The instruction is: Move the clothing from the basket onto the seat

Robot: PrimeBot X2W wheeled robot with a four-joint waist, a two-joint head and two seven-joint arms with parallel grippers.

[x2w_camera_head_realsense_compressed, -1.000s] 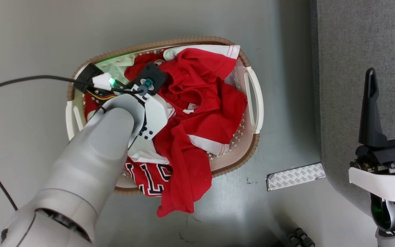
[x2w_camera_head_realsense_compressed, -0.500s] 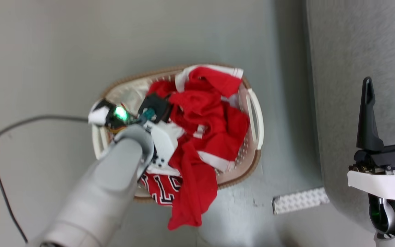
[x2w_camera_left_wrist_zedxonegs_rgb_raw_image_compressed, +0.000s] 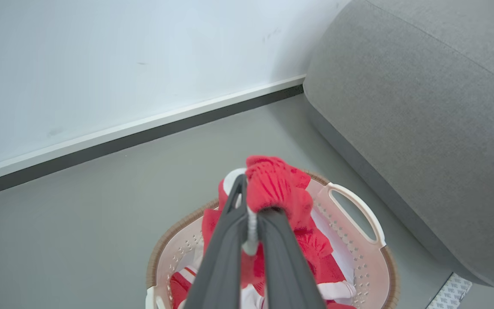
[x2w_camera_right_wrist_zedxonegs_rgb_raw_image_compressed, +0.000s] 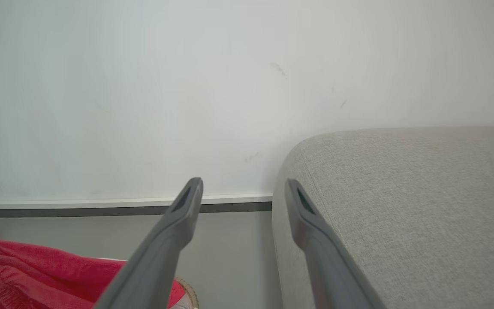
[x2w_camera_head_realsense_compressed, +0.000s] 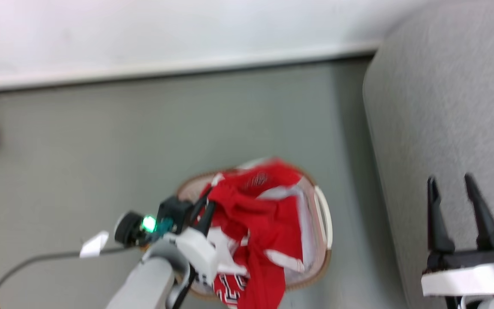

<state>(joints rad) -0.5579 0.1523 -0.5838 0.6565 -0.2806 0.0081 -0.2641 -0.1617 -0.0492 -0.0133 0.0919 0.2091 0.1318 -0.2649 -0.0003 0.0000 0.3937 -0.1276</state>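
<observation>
The red and white clothing point(x2w_camera_head_realsense_compressed: 264, 223) is heaped in the white basket point(x2w_camera_head_realsense_compressed: 322, 223) on the floor, and one red length hangs over the near rim. My left gripper point(x2w_camera_left_wrist_zedxonegs_rgb_raw_image_compressed: 251, 210) is shut on a bunch of the red clothing point(x2w_camera_left_wrist_zedxonegs_rgb_raw_image_compressed: 277, 189), held above the basket point(x2w_camera_left_wrist_zedxonegs_rgb_raw_image_compressed: 358, 249). The left gripper point(x2w_camera_head_realsense_compressed: 204, 212) sits over the basket's left side in the head view. My right gripper point(x2w_camera_head_realsense_compressed: 455, 189) stands open and empty over the grey seat point(x2w_camera_head_realsense_compressed: 444, 107). In the right wrist view its fingers point(x2w_camera_right_wrist_zedxonegs_rgb_raw_image_compressed: 187, 206) frame the wall, with the seat point(x2w_camera_right_wrist_zedxonegs_rgb_raw_image_compressed: 401, 193) to the right and clothing point(x2w_camera_right_wrist_zedxonegs_rgb_raw_image_compressed: 37, 266) at lower left.
A white wall with a dark-edged baseboard point(x2w_camera_head_realsense_compressed: 165, 71) runs along the far side. A black cable point(x2w_camera_head_realsense_compressed: 37, 259) trails from my left arm over the grey floor. A strip of patterned tape point(x2w_camera_left_wrist_zedxonegs_rgb_raw_image_compressed: 450, 294) lies on the floor by the seat's base.
The head camera has tilted up, so wall and baseboard now show and the basket looks smaller and lower. My left gripper has risen from the heap with red cloth in it.
</observation>
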